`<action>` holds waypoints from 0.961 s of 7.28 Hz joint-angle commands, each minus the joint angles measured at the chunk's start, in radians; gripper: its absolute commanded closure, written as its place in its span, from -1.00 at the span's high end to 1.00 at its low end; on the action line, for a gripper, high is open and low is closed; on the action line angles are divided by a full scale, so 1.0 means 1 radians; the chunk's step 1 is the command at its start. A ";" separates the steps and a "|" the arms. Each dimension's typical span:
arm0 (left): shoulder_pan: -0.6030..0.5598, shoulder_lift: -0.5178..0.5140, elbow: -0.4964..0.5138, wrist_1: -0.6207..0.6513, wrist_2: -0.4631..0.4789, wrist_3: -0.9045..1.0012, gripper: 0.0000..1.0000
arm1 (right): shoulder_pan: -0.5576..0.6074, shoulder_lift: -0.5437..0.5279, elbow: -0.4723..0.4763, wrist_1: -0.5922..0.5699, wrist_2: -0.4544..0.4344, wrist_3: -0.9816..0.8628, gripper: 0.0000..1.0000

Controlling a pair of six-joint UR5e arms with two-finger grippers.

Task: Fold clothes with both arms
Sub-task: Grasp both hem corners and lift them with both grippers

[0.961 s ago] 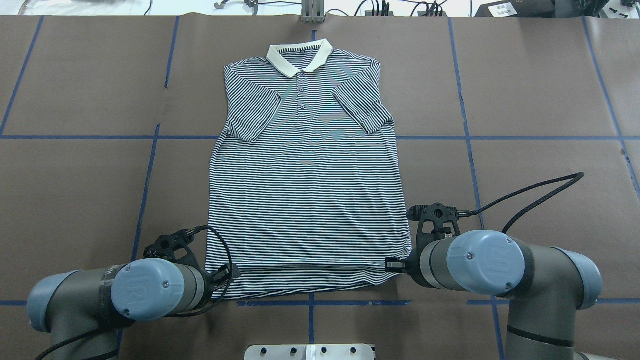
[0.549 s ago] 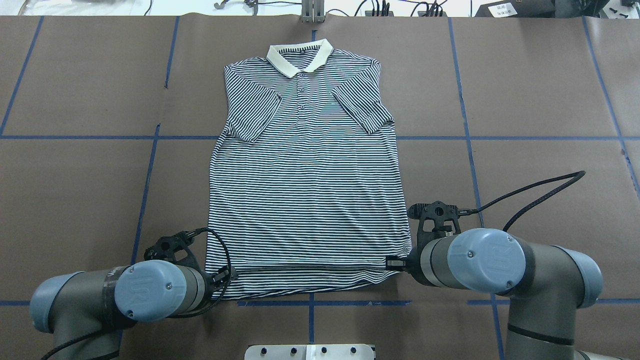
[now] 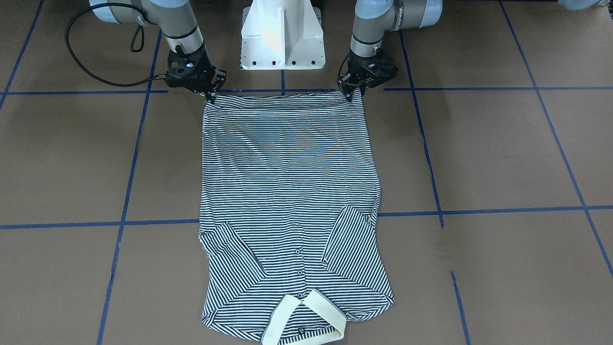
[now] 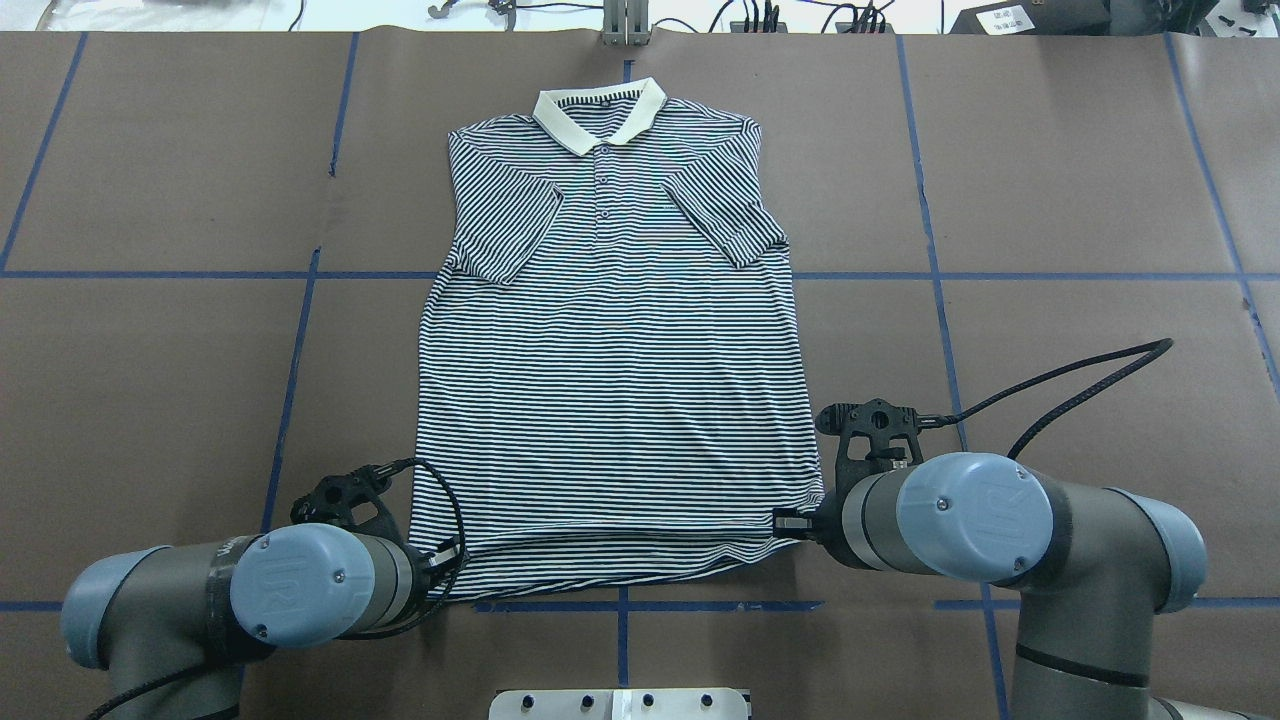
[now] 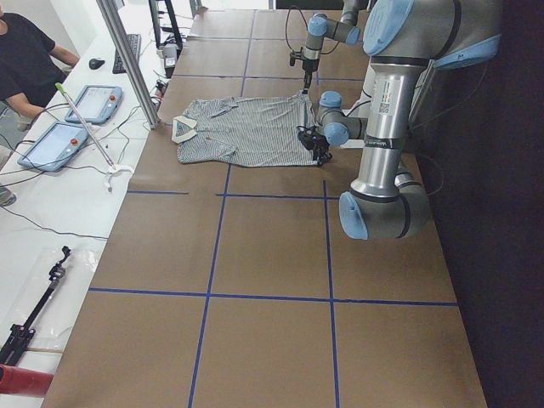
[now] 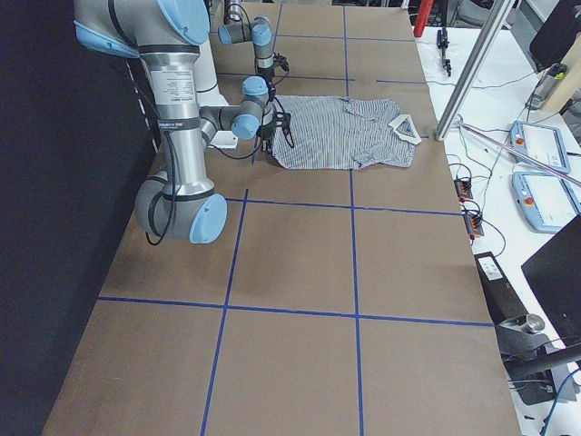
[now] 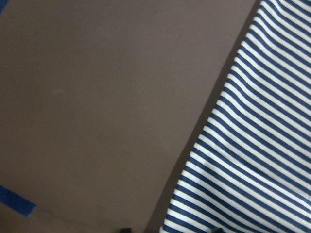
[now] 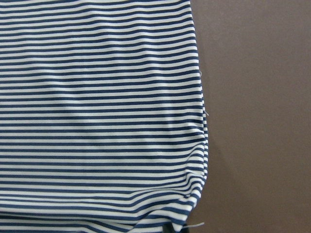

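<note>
Shirt [image 3: 287, 182] hem corners: one seemingly pinched by right hand, left hand [image 3: 351, 92] still closing on the other.

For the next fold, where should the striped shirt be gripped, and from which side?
Grip the shirt at the two corners of its hem, one per arm, coming down from the robot's side. It lies flat with sleeves folded in and the collar far away, so the hem is the nearest free edge. The left tool and right tool sit at those corners, the right one apparently pinching, the left one still closing.

Soft matt cloth polo shirt [image 4: 610, 380], matt brown paper table cover [image 4: 1080, 180], smooth grey metal right arm [image 4: 1100, 530], smooth plastic joint cap [image 4: 975, 515]
</note>
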 commanded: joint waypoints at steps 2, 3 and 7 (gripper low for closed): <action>0.013 -0.001 -0.007 0.002 -0.001 0.002 -0.75 | 0.004 -0.001 0.001 -0.001 0.005 0.000 -1.00; 0.016 -0.001 -0.010 0.002 -0.001 0.002 -0.86 | 0.005 -0.002 0.005 -0.001 0.008 0.000 -1.00; 0.019 0.004 -0.106 0.034 0.001 0.013 -1.00 | 0.063 -0.027 0.063 -0.002 0.103 0.000 -1.00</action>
